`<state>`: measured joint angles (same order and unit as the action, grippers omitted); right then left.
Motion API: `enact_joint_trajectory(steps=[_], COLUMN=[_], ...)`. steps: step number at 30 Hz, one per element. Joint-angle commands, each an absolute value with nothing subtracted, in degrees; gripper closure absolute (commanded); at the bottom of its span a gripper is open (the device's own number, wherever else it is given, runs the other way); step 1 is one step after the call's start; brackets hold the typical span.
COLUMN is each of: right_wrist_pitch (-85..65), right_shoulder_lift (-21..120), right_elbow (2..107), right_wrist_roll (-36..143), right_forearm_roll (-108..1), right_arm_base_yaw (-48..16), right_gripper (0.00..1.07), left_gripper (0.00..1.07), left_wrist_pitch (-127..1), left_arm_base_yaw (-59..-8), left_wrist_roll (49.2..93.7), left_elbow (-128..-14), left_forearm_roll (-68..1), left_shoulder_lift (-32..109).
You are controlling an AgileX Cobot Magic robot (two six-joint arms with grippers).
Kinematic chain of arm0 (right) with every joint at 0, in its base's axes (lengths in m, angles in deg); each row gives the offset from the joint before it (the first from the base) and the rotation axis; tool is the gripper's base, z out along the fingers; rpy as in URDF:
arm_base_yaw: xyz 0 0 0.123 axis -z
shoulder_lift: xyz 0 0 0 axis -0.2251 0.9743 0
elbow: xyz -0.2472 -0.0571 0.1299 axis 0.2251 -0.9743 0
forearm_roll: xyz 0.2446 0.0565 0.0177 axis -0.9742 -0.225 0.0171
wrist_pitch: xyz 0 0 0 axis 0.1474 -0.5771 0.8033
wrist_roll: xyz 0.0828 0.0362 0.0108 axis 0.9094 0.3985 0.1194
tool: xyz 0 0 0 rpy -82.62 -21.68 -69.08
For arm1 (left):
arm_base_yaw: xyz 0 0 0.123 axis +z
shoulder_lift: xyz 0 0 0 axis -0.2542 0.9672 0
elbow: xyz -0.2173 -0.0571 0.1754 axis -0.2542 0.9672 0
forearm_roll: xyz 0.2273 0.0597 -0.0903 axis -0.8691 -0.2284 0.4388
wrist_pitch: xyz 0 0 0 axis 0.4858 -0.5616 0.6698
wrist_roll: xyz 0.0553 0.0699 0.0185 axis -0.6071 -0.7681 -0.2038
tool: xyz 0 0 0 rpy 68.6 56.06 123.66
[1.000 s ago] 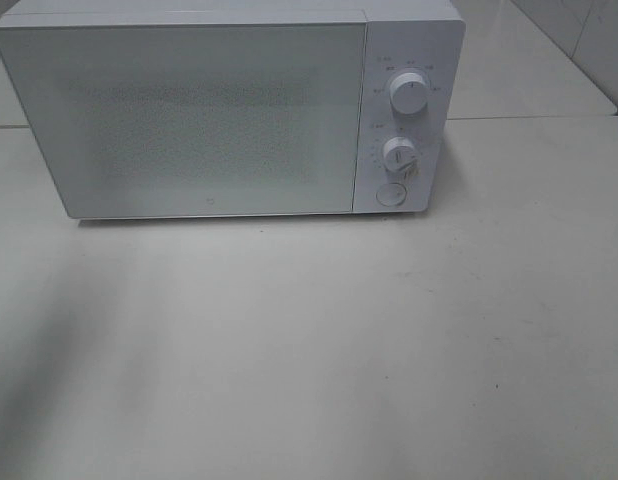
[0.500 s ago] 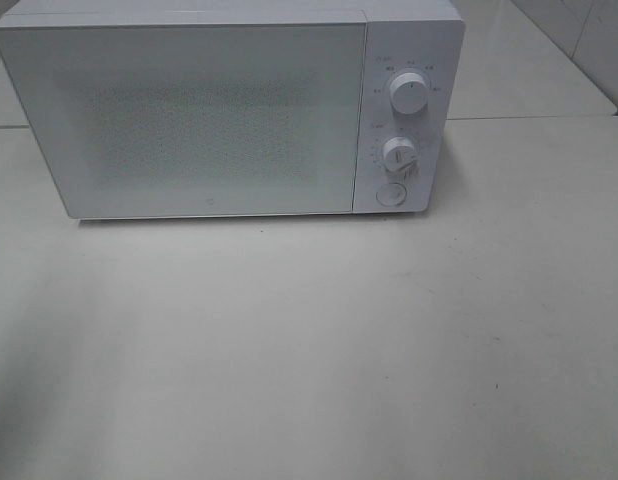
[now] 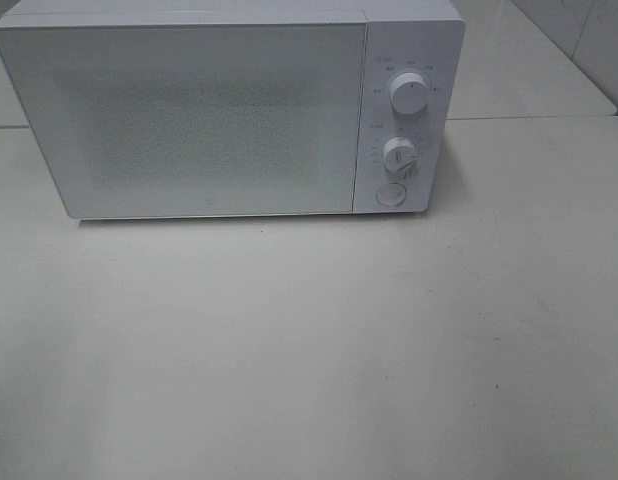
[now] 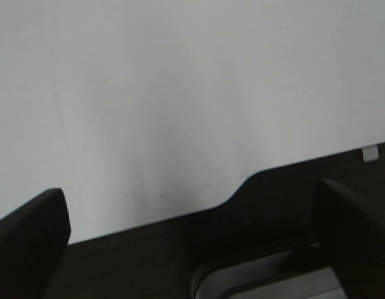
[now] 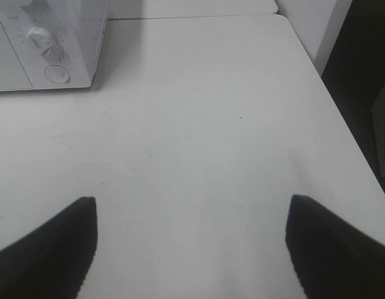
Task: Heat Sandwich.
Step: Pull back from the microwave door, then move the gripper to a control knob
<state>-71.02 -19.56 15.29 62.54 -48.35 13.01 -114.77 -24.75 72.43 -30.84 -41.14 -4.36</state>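
The sandwich is out of view in every frame. A white microwave (image 3: 209, 115) stands at the back of the table with its door shut; its frosted window shows nothing inside. Neither arm appears in the exterior high view. In the left wrist view my left gripper (image 4: 192, 243) hangs open over the table's edge, nothing between its dark fingers (image 4: 30, 240). My right gripper (image 5: 192, 205) is open too, above bare white tabletop to the right of the microwave (image 5: 43, 43), with its fingertips (image 5: 83, 215) wide apart.
The microwave's panel carries two knobs (image 3: 409, 92) (image 3: 400, 154) and a round button (image 3: 390, 195). The white table (image 3: 309, 350) ends at a dark drop (image 4: 280, 193) near my left gripper and at a right edge (image 5: 342, 131) by a white wall.
A dark bit of the left arm at the left border of the exterior high view has gone out of frame, and the shadow on the left of the table has faded.
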Motion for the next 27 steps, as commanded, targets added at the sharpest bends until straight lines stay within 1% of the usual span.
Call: enact_joint_trajectory(steps=[1,9,15,17,19,20,21,22,25,27], right_wrist_pitch=[-70.2,-70.2,-70.2,-70.2,-70.2,-70.2,-70.2,-70.2,-70.2,-70.2], right_shoulder_lift=[-21.1,-21.1,-21.1,-21.1,-21.1,-21.1,-21.1,-21.1,-21.1,-21.1], right_elbow=[15.2,15.2,15.2,15.2,15.2,15.2,15.2,15.2,15.2,15.2], right_wrist_roll=[62.1,62.2,62.2,62.2,62.2,62.2,62.2,62.2,62.2,62.2], right_forearm_roll=[-48.5,-48.5,-48.5,-48.5,-48.5,-48.5,-48.5,-48.5,-48.5,-48.5], right_arm_base_yaw=[13.4,13.4,13.4,13.4,13.4,13.4,13.4,13.4,13.4,13.4], right_gripper=[0.32,0.32,0.32,0.32,0.32,0.32,0.32,0.32,0.32,0.32], left_gripper=[0.09,0.09,0.09,0.09,0.09,0.09,0.09,0.09,0.09,0.09], left_wrist_pitch=[-113.8,-113.7,-113.5,-113.5,-113.3,-113.4,-113.4,-113.4,-113.3,-113.3], left_arm_base_yaw=[-24.6,-24.6,-24.5,-24.0,-22.4,-19.9,-18.9,-18.9,-15.3,-14.9], left_wrist_roll=[71.6,71.7,71.9,71.9,71.9,71.9,71.9,71.9,71.9,71.9], left_elbow=[-30.4,-30.4,-30.4,-30.4,-30.4,-30.4,-30.4,-30.4,-30.4,-30.4], left_forearm_roll=[-42.2,-42.1,-37.4,-37.1,-36.9,-36.8,-36.9,-36.9,-36.9,-36.9], left_shoulder_lift=[-11.6,-18.3,-23.1,-23.8,-25.3,-26.9,-27.5,-27.5,-30.6,-31.5])
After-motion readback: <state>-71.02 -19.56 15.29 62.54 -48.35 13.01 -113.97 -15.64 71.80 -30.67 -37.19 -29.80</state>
